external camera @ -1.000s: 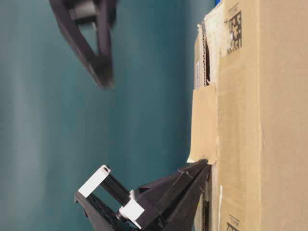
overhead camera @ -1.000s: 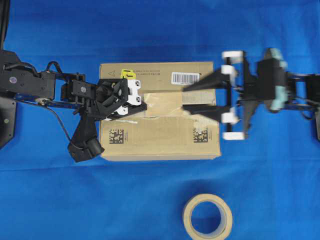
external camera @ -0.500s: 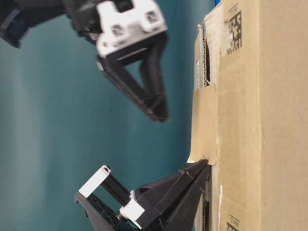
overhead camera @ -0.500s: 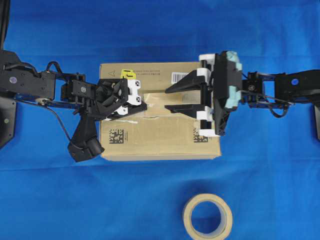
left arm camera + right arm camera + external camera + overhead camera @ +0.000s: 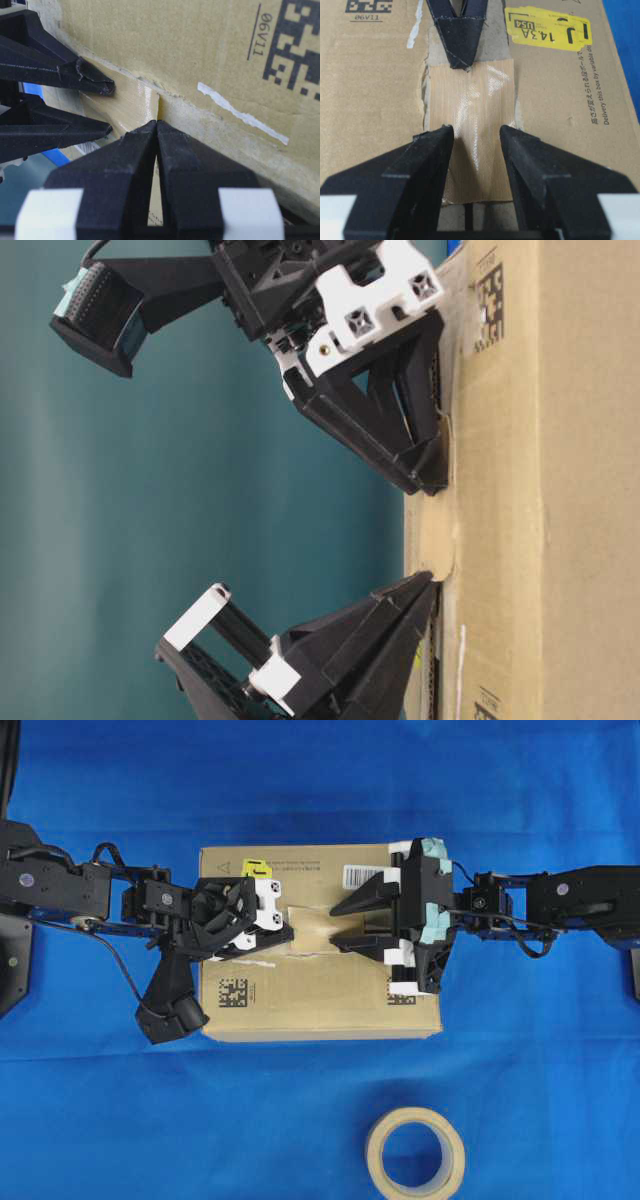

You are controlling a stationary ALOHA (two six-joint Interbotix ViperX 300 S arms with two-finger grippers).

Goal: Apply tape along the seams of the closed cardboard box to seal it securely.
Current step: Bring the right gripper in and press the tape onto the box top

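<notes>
At 9 o'clock of cardboard box (image 5: 320, 990): left gripper (image 5: 285, 932) clenched, tips pinning near end of tape (image 5: 472, 125) over seams (image 5: 300, 954). At 3 o'clock: right gripper (image 5: 338, 924) spread wide, fingers (image 5: 427, 150) pressing tape. Your risk: uneven press wrinkles tape, or drags it off seam line.

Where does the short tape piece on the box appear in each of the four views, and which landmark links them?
Overhead: tape at box-top centre, between the grippers.
Table-level: tape, thin tan strip on the box face, mid-frame.
Left wrist: tape, left of centre, above the shut jaws.
Right wrist: tape, centre, between the open jaws.
Shared landmark: left gripper tip at the tape's end.
</notes>
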